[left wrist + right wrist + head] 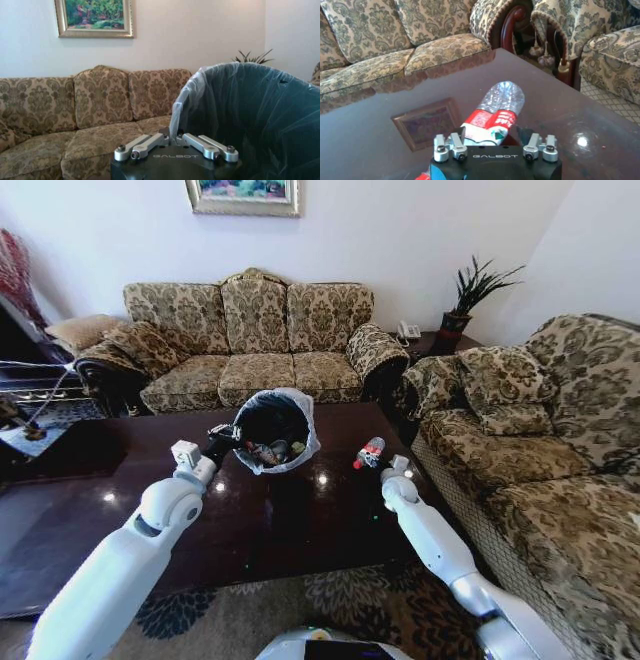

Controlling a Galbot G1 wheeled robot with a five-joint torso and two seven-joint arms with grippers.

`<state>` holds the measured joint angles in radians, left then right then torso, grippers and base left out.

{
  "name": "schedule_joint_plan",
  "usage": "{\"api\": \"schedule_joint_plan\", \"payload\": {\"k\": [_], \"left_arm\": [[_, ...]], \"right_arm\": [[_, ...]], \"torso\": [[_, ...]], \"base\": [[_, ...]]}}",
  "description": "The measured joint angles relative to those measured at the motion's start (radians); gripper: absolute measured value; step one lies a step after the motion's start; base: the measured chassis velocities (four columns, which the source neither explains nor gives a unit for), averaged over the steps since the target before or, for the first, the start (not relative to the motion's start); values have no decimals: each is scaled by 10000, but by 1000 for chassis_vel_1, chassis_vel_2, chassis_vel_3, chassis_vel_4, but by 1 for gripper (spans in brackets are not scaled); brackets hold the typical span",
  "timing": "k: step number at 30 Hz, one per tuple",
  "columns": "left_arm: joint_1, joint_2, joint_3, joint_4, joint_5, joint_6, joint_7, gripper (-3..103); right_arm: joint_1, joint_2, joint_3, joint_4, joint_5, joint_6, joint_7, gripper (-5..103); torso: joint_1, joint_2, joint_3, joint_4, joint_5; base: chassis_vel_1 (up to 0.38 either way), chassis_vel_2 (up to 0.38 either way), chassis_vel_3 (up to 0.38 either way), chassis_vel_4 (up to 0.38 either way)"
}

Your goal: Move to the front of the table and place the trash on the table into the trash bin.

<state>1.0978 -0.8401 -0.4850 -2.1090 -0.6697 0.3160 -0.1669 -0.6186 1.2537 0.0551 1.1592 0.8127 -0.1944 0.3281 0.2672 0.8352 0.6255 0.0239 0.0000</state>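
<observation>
Grippers flanked the table [300, 525]: the left gripper [222, 437] pinched the trash bin [277, 429] rim near the far edge, the right gripper [495, 138] spread around a clear bottle [495, 112] toward the table's right edge.

We see the left gripper [174, 139] low in the left wrist view, its dark body marked GALBOT, metal linkages splayed to either side. Its fingers [165, 132] meet on the rim of the bin [250, 120], pinching the white liner [186, 98] where it folds over the edge. The bin stands just beyond the gripper, tilted so we look into its dark bagged interior; we cannot make out any contents from here. Behind stands a sofa [85, 112] with a floral pattern, three back cushions and a curved crest. A gold-framed painting [94, 17] hangs on the pale wall above. Plant leaves [252, 58] poke up past the bin's rim.
</observation>
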Motion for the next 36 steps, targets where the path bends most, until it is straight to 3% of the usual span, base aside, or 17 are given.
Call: {"api": "schedule_joint_plan", "payload": {"k": [1, 8, 11, 17, 27, 29, 33, 34, 36], "left_arm": [[0, 0, 0, 0, 0, 0, 0, 2], [-26, 1, 0, -20, -27, -30, 35, 2], [-36, 3, 2, -21, -29, -33, 56, 2], [-72, 0, 4, -21, -30, -43, 84, 2], [-73, -56, 18, -21, -30, -46, 85, 2], [-84, -61, 27, -20, -29, -46, 82, 2], [-290, -63, 107, 143, -37, -46, 92, 2], [-290, -63, 107, 143, -37, -46, 92, 2], [-533, -28, 249, 372, -171, -4, 75, 2]], "right_arm": [[0, 0, 0, 0, 0, 0, 0, 70], [22, 173, 39, -202, -147, 77, -154, 37], [35, 211, 66, -264, -182, 117, -215, 32], [99, 230, 81, -296, -187, 147, -276, 9], [23, 103, 47, 110, -412, 342, -226, 0], [-28, -47, 46, 524, -448, 376, -138, 0], [-193, -1434, -260, 3142, -596, 600, -150, 0], [-193, -1434, -260, 3142, -596, 600, -150, 0], [-214, -2552, -402, 4703, -850, 937, -865, 0]], "torso": [[0, 0, 0, 0, 0], [0, 1, -1, -4, -1], [0, 1, -1, -3, -1], [0, 1, -1, -1, -1], [1, 0, 1, -1, 5], [2, 0, 2, -1, 5], [1, 0, 0, -3, 0], [1, 0, 0, -3, 0], [1, 0, 0, -5, 2]], "base": [[0, 0, 0, 0], [0, 0, 0, 0], [0, 0, 0, 0], [0, 0, 0, 0], [0, 0, 0, 0], [0, 0, 0, 0], [0, 0, 0, 0], [0, 0, 0, 0], [0, 0, 0, 0]]}}
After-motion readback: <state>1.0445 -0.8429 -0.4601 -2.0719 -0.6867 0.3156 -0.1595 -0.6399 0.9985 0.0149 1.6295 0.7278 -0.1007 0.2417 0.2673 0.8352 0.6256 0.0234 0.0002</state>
